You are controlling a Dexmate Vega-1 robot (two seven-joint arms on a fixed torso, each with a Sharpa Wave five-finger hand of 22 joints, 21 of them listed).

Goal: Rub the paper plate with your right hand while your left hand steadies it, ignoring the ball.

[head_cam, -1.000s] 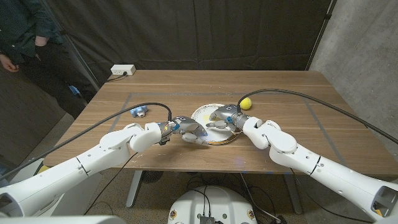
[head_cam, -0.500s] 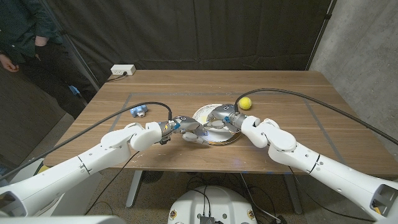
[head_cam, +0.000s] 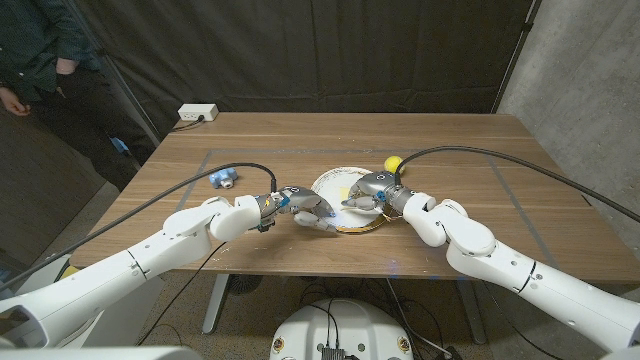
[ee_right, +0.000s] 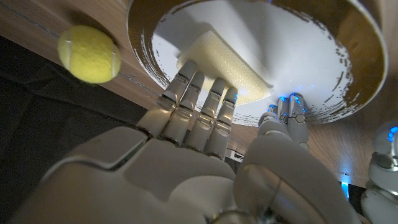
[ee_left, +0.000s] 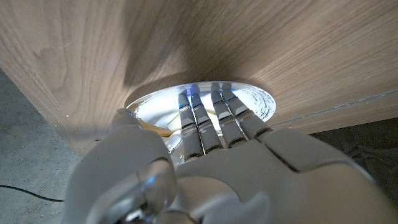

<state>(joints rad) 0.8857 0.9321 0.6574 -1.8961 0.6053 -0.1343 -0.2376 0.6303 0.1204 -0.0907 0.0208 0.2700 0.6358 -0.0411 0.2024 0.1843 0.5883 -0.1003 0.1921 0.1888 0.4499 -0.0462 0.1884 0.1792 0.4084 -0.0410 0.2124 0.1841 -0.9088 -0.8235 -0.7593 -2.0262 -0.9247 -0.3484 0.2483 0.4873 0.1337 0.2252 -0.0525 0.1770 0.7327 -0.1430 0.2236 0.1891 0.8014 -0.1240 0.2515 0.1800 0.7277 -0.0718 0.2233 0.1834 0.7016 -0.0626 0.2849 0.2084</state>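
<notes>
Your paper plate [head_cam: 345,198] sits on the desk [head_cam: 470,215] just below the middle of the head view, and both arms meet over it. Your left robot hand [head_cam: 308,209] comes in from the lower left and lies on the plate's near-left rim; in the left wrist view its fingers [ee_left: 211,124] run straight out, close together, over the rim toward the white centre, holding nothing, so it reads as pressing the plate down rather than gripping it. Your right robot hand [head_cam: 368,187] covers the plate's right side. In the right wrist view its fingers [ee_right: 199,109] rest on a pale yellow sponge-like pad [ee_right: 227,65] that lies inside the plate, thumb off to one side near the rim; whether it pinches the pad or only pushes on it, I cannot tell. The relation that matters for your stroke: the open white surface of the plate lies ahead of your right fingertips, toward the left hand, and the pad's long side runs across those fingers, so a rub along the line of the fingers would sweep it broadside over the plate. The right hand is the one already on the working surface. The yellow ball [head_cam: 394,164] lies on the desk just beyond the plate's upper-right rim, close behind your right hand, so I judge a wide backward pull could knock it.
</notes>
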